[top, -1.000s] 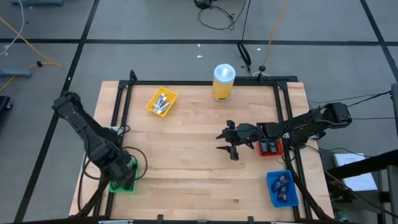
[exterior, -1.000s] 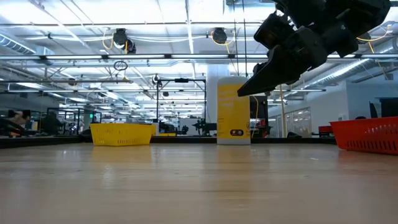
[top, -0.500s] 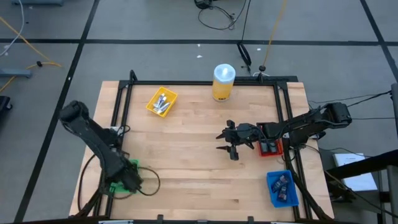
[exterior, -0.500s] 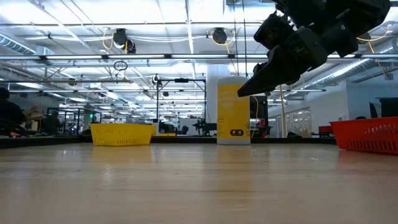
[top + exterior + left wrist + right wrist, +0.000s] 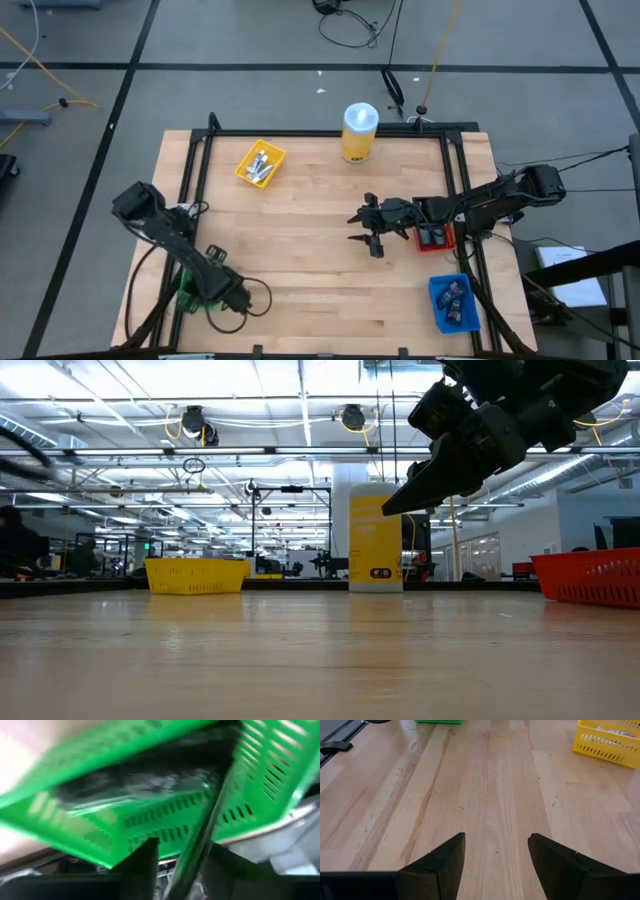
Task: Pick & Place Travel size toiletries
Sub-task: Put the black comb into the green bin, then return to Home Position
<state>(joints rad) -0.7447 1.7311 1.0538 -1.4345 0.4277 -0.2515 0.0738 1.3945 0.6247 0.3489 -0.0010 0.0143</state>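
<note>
left gripper (image 5: 228, 296) sits over the green bin (image 5: 190, 296) at the table's front-left corner, fingers parting to drop a dark toiletry (image 5: 145, 772) inside. right gripper (image 5: 362, 229) waits mid-table, fingers apart and empty.

Bright even overhead lighting; soft shadows; left wrist view motion-blurred; ceiling lights glare.

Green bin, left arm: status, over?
Left gripper at the green bin, jaws opening over its inside. Dark toiletries lie inside. Right gripper open, empty, above bare table. Nothing in the way.
</note>
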